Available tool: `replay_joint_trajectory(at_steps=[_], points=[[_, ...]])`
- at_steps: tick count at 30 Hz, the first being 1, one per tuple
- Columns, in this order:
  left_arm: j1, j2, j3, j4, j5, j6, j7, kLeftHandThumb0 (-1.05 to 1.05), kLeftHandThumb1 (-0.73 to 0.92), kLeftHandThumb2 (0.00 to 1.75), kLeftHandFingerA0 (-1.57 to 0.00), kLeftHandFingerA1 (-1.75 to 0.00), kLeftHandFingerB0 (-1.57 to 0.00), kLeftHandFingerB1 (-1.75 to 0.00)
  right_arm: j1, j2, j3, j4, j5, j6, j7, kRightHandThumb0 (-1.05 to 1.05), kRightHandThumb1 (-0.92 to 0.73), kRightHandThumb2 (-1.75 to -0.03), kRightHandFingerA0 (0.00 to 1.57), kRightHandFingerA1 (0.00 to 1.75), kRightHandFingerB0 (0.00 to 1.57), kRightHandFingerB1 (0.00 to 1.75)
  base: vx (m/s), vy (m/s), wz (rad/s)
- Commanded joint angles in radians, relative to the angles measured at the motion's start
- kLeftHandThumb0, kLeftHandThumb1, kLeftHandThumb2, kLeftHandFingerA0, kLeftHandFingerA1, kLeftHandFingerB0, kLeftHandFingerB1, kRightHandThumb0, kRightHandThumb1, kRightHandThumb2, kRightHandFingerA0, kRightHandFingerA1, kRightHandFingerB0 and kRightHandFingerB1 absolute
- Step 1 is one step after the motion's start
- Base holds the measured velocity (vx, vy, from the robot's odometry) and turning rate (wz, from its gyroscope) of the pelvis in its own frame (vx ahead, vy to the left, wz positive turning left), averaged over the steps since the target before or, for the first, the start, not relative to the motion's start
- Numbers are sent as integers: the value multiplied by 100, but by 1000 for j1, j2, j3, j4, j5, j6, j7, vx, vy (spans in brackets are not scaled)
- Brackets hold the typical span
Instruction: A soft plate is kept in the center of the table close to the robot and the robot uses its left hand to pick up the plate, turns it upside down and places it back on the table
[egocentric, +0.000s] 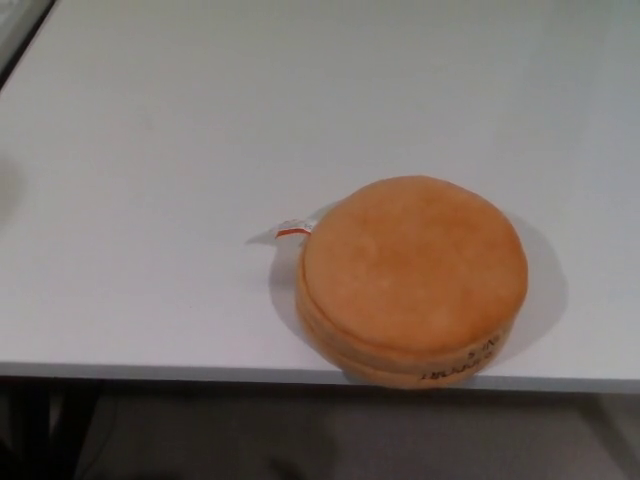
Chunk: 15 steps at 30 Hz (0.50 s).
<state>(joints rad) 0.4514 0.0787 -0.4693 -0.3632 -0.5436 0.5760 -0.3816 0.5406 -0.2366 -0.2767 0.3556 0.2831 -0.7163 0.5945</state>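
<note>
A round orange soft plate (412, 278) lies flat on the white table (150, 200), right of centre and at the near edge. Its smooth flat face points up. Black writing runs along its front rim, and a small white tag (285, 231) with a red mark sticks out at its left. Neither of my hands shows in the head view.
The table's near edge (150, 368) crosses the bottom of the picture, with dark floor below it. A dark strip (15, 30) borders the table at the top left corner.
</note>
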Motion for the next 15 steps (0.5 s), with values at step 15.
replay_joint_trajectory(at_steps=[15], points=[[300,-54,484,299,274,-1153,29,-39,38,104,-1,-51,0,-50,-6,6,-33,62,35,-17,-15,-65,-71,-105,49,57,32,50,0,0,0]])
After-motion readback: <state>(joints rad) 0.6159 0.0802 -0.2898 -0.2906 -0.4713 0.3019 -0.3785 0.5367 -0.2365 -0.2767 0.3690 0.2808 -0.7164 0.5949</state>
